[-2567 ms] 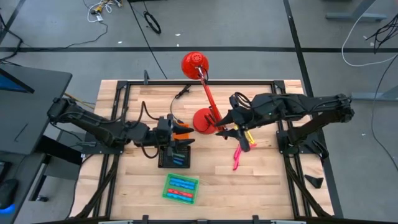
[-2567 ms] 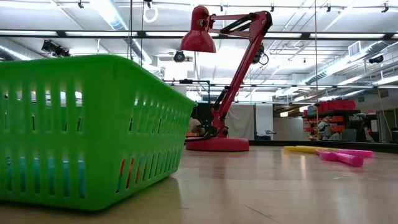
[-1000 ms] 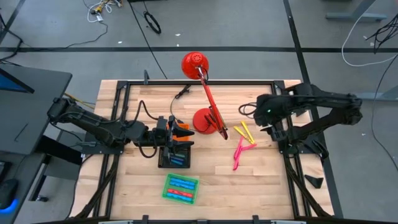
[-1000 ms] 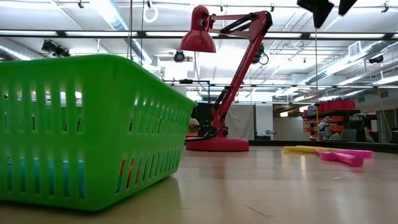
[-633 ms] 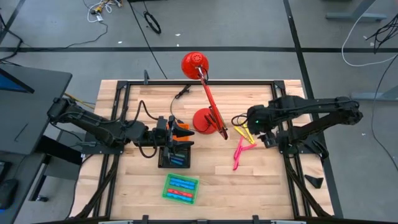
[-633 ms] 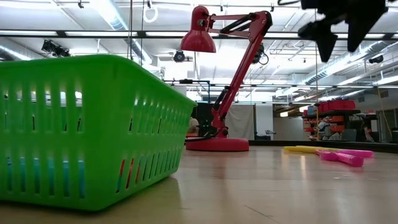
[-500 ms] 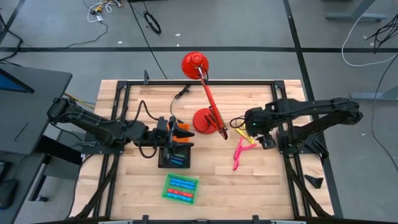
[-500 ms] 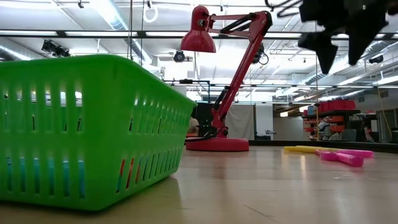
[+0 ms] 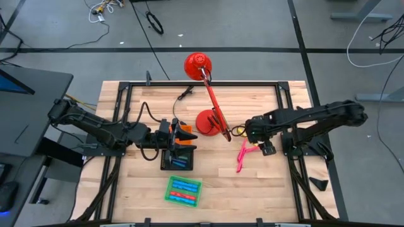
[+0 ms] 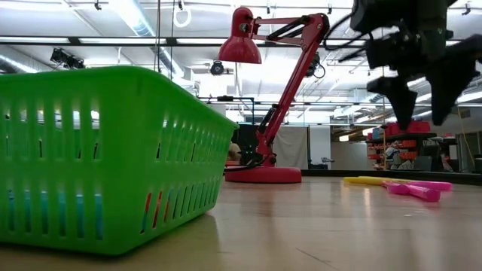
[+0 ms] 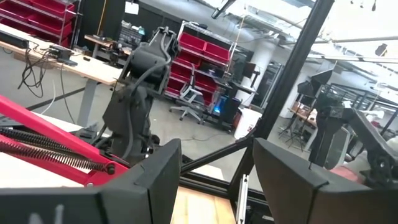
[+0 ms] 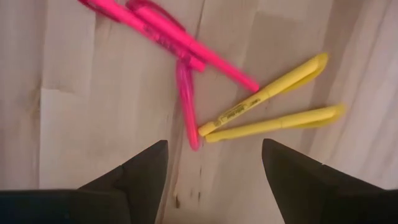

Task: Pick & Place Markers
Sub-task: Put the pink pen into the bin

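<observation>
right gripper (image 12: 211, 171) hanging over the thin pink markers (image 12: 177, 40) and yellow markers (image 12: 273, 109), fingers wide apart, left gripper (image 11: 214, 180) fingers parted, empty

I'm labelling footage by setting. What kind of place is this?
Most likely a robotics lab or workshop: red parts-bin shelving and cluttered workbenches stand behind the wooden table, loose cables lie on the floor, and strip lights line the open ceiling.
</observation>
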